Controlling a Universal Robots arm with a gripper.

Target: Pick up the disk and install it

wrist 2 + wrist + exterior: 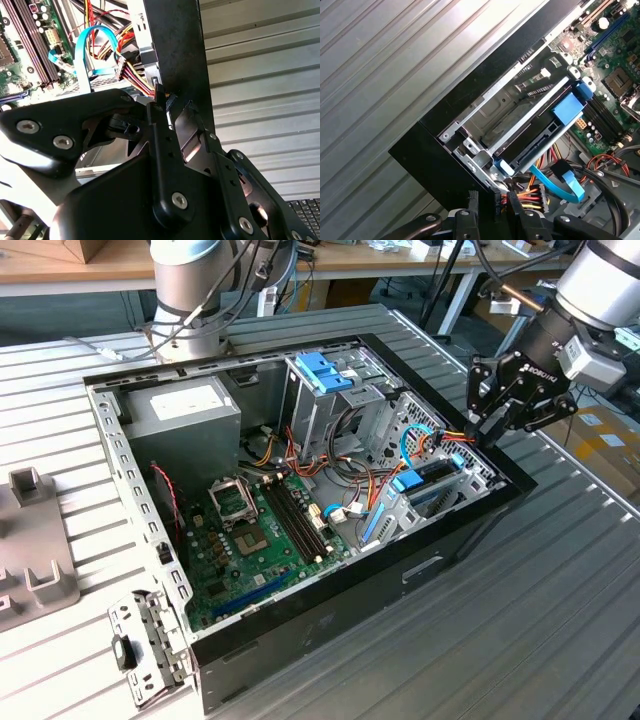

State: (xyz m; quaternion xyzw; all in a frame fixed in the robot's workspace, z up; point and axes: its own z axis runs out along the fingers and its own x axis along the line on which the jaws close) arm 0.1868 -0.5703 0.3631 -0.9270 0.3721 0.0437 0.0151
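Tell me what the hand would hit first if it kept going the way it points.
Probably the bundle of red, yellow and orange power cables at the case's corner, just ahead of the hand; the blue-framed grey disk lies further in. Depth is uncertain.

Exterior view high, oblique over case (300, 640); wrist views close, perhaps sharing its corner.

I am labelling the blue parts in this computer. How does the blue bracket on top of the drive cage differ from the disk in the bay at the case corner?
The blue bracket sits high on the drive cage; the disk lies low inside its bay. The bracket is blue all over; the disk shows a dark body with blue only at its ends. Both have bright blue plastic.
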